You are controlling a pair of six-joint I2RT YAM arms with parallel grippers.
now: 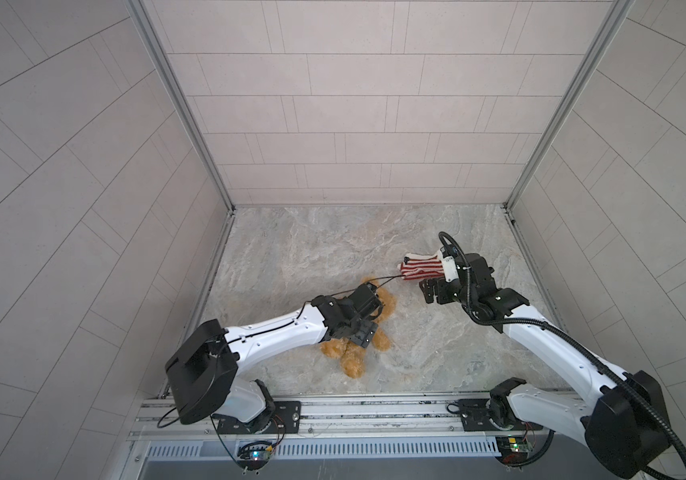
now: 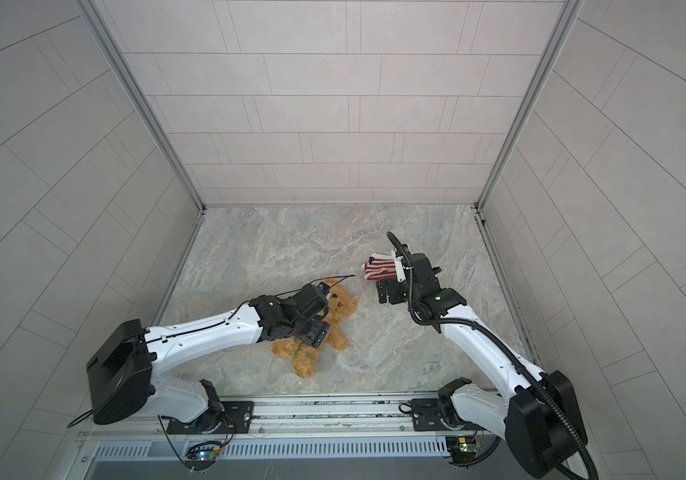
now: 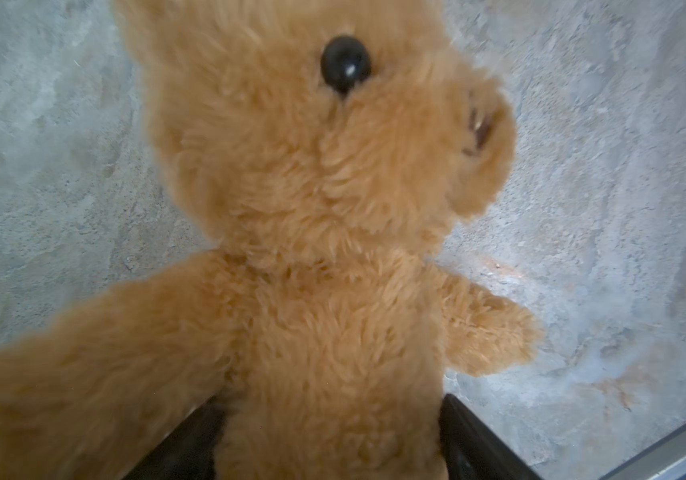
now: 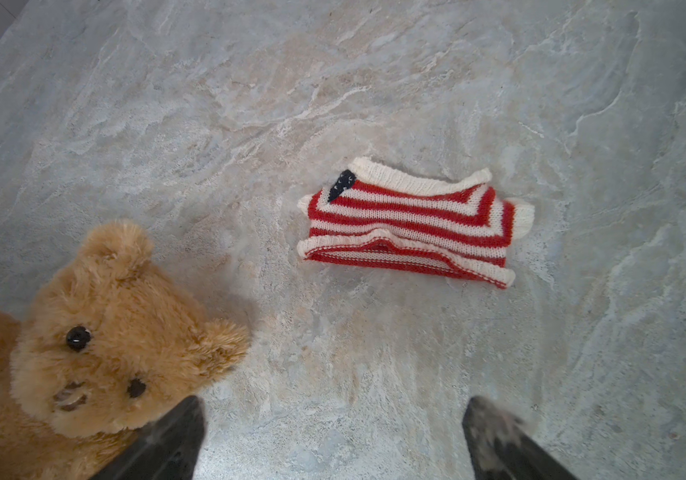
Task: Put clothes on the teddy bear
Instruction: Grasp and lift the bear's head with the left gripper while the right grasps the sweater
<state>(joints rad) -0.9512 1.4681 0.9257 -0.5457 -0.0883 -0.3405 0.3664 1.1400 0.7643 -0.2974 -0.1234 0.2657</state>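
Observation:
The teddy bear (image 1: 351,357) (image 2: 339,305) lies on its back on the marbled tabletop, left of centre, head toward the back. My left gripper (image 1: 365,336) (image 2: 317,332) (image 3: 333,419) sits over the bear's belly. Its black fingers (image 3: 464,436) stand wide apart on either side of the bear's torso (image 3: 312,232). The red-and-white striped sweater (image 1: 422,268) (image 2: 381,268) (image 4: 408,224) lies flat to the right of the bear's head (image 4: 96,353). My right gripper (image 1: 428,291) (image 2: 386,291) (image 4: 333,415) hovers just in front of the sweater, open, with only table between its fingers.
Tiled walls (image 1: 354,124) close the cell at the back and on both sides. An aluminium rail (image 1: 354,409) carrying both arm bases runs along the front edge. A thin black cable (image 1: 378,282) from the left wrist stretches toward the sweater.

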